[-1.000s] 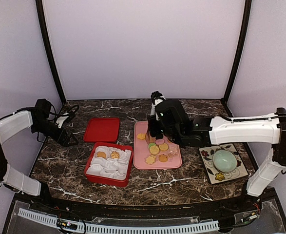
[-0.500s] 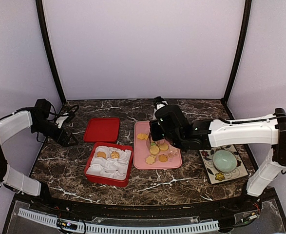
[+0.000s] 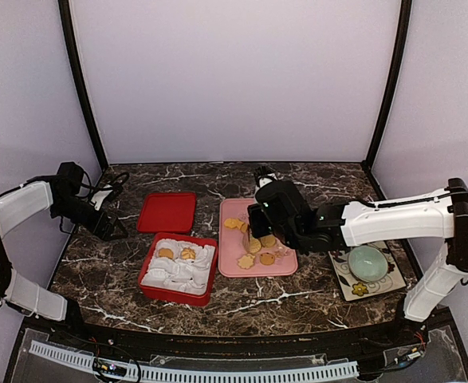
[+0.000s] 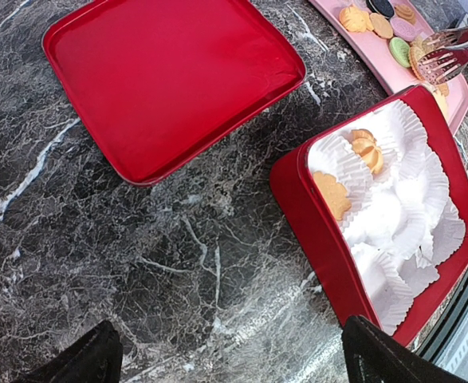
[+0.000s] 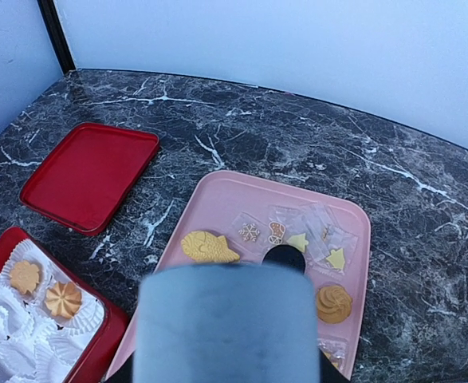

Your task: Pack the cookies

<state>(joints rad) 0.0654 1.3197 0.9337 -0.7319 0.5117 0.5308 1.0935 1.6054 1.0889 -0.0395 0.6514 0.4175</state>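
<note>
Cookies mostly on pink tray, two already in red box w/ paper cups; lid set aside so box stays open. R gripper low over tray, prob. to pick one up; its jaws are hidden, can't tell. L gripper spread wide, empty, parked clear.

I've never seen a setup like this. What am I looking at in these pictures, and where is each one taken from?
Two white robot arms stand at a dark marble table. One picture looks down from above; the others come from cameras on each wrist. On the table: a red box lined with white paper cups holding two golden cookies, a flat red lid, a pink tray with more cookies, and a pale green bowl. The left hand is open and empty. The right hand hangs over the tray; whether it holds a cookie isn't clear.
</note>
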